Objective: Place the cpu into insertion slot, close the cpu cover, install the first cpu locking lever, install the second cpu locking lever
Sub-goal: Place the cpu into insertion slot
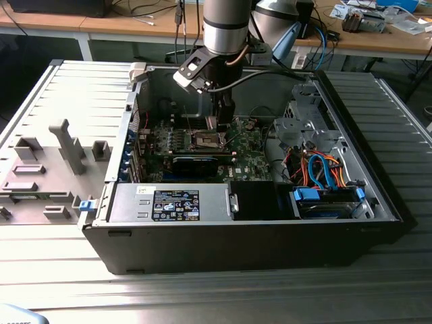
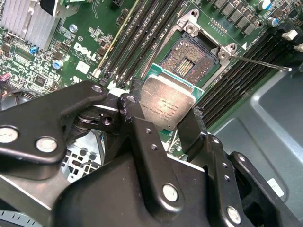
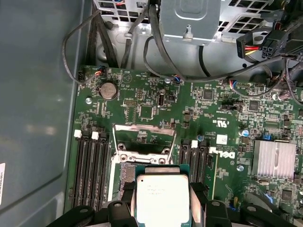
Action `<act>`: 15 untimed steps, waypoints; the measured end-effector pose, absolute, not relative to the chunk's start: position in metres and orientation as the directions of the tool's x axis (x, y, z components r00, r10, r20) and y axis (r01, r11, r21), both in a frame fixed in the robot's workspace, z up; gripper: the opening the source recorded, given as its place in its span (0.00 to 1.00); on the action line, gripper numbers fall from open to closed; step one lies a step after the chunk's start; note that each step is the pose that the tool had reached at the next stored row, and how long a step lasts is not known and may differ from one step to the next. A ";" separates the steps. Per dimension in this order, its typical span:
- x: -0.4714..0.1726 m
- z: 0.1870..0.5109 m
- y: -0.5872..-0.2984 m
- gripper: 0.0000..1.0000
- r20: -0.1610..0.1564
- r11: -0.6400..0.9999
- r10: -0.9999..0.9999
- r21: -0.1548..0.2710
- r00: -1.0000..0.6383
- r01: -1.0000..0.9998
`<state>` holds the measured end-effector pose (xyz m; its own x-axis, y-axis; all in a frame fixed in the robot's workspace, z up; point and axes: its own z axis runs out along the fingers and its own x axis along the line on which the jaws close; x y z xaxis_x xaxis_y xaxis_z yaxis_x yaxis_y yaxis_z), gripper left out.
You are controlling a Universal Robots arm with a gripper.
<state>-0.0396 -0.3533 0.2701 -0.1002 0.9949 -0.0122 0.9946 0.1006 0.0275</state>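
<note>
In the upper middle of the exterior view, the arm (image 1: pixel 226 23) reaches down into an open case (image 1: pixel 236 236) that lies flat on a ribbed metal table (image 1: pixel 67 101). The gripper (image 1: pixel 217 125) hangs just above the socket (image 1: pixel 206 140) on the green board (image 1: pixel 250 158). In both wrist views the claw is clenched on the cpu (image 2: pixel 165 104) (image 3: pixel 162 196). Its black fingers (image 2: pixel 137 118) press against two opposite edges of the chip, and the dull silver top faces the cameras. In the second wrist view the cpu is held in the air, tilted and just short of the socket (image 2: pixel 187 64), whose dark contact field lies bare. A thin lever (image 2: pixel 260 61) juts out from the socket's corner, free of any catch. Rows of black memory slots (image 2: pixel 147 33) run along both sides of the socket. In the first wrist view the cover (image 3: pixel 144 126) stands swung open beyond the cpu. It is a silvery frame with a cut-out centre through which the board shows. A finned heatsink (image 3: pixel 277 161) sits well apart from the gripper (image 3: pixel 162 189), past a pair of memory slots. Cables loop over the board's far edge near a round coin cell (image 3: pixel 108 90).
</note>
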 end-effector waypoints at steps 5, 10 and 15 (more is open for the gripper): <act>-0.040 0.270 -0.353 0.54 -0.012 0.090 0.996 0.028 -0.090 0.996; -0.040 0.269 -0.353 0.54 -0.012 0.076 0.997 0.027 -0.076 0.997; -0.040 0.269 -0.353 0.54 -0.013 0.064 0.998 0.027 -0.064 0.998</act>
